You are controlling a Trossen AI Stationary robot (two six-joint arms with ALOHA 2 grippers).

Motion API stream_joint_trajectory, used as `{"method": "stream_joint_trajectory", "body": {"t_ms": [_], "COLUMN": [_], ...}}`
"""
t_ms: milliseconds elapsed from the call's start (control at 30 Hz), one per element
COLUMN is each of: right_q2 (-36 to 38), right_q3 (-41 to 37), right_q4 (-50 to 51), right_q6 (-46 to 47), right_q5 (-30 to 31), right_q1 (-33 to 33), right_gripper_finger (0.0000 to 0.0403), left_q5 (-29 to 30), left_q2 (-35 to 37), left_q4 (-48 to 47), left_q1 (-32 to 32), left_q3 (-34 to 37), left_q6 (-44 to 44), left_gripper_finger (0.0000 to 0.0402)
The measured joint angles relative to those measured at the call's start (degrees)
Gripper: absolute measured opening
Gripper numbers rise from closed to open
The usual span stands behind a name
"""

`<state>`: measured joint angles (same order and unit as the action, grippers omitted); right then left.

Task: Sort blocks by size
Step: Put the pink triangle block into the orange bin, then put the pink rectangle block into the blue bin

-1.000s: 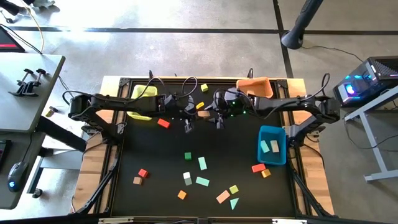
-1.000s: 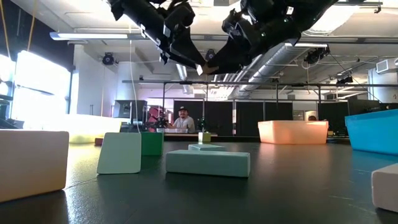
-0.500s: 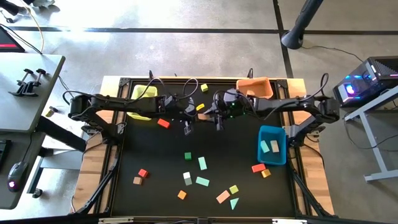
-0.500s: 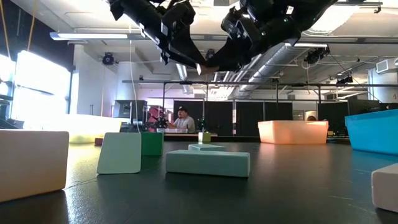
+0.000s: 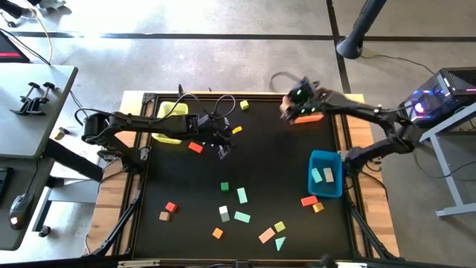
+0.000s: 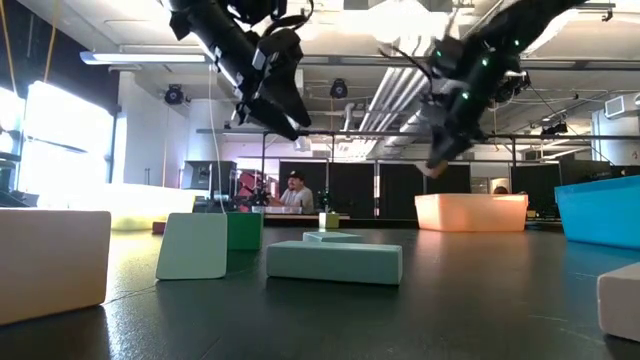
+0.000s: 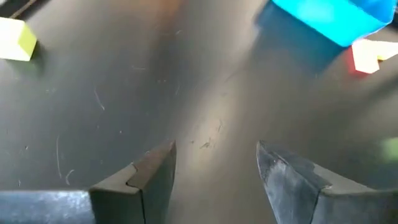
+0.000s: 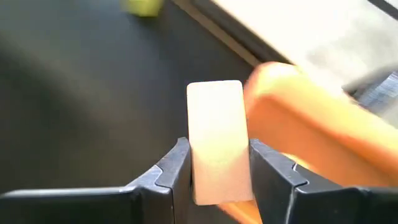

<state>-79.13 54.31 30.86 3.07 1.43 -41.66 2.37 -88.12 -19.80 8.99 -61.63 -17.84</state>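
Note:
My right gripper [image 8: 217, 180] is shut on a pale tan block [image 8: 216, 140] in the air at the table's far right, beside the orange bin [image 8: 311, 137]. It is blurred in the high view [image 5: 288, 112]. My left gripper [image 7: 216, 146] hangs open and empty above the bare mat at the far middle [image 5: 222, 152]. Loose blocks lie on the mat: a red one [image 5: 195, 147], a yellow bar [image 5: 237, 129], a yellow cube [image 5: 244, 105], and several green, mint, orange and pink ones toward the near edge [image 5: 242, 195]. My right gripper pinches the tan block's two long sides [image 8: 199, 174] between its two fingers, at the block's near end. The block sticks out forward past the fingertips, lying along the fingers. The gripper slants downward and the block is lifted clear of the mat.
A yellow bin [image 5: 169, 119] stands at the far left and a blue bin [image 5: 325, 160] with two pale blocks at the right edge. The orange bin [image 5: 311, 116] is at the far right corner. Large pale and mint blocks [image 6: 335, 260] lie close to the low camera.
The two grippers met fingertip to fingertip over the far middle with the tan block between them. My right gripper has since swung fast toward the table's far right, to the orange bin, carrying the block. My left gripper stays in place, now empty, and has rolled a little.

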Motion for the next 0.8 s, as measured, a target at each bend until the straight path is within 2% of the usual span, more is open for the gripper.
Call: {"method": "stream_joint_trajectory", "body": {"t_ms": [167,367,500,600,700,800], "right_q2": [-3.3,-6.2,-6.1,-4.7,-3.0,-1.9], "right_q3": [0.0,0.0,0.0,0.0,0.0,0.0], "right_q4": [-1.7,-2.3,-2.3,-2.3,-2.4,-2.3], "right_q6": [4.6,6.4,9.1,11.4,12.1,11.5], "right_q5": [-1.6,-6.2,-6.8,-10.3,-13.7,-14.1], "right_q1": [-10.1,-13.8,-13.6,-12.3,-8.8,-3.5], "right_gripper_finger": [0.0135,0.0211,0.0228,0.023,0.0232,0.0232], "left_q5": [0.0,0.0,0.0,0.0,0.0,1.8], "left_q2": [-0.1,-0.1,-0.1,-0.1,-0.1,-0.1], "left_q4": [0.4,0.3,0.0,-0.4,-0.5,-0.5], "left_q1": [0.0,-0.3,-1.0,-1.7,-2.0,-2.0], "left_q3": [0.0,0.0,0.0,0.0,0.0,0.0], "left_q6": [-1.5,-4.5,-4.7,-4.7,-4.7,-4.7], "left_gripper_finger": [0.0211,0.0211,0.0211,0.0211,0.0211,0.0211]}}
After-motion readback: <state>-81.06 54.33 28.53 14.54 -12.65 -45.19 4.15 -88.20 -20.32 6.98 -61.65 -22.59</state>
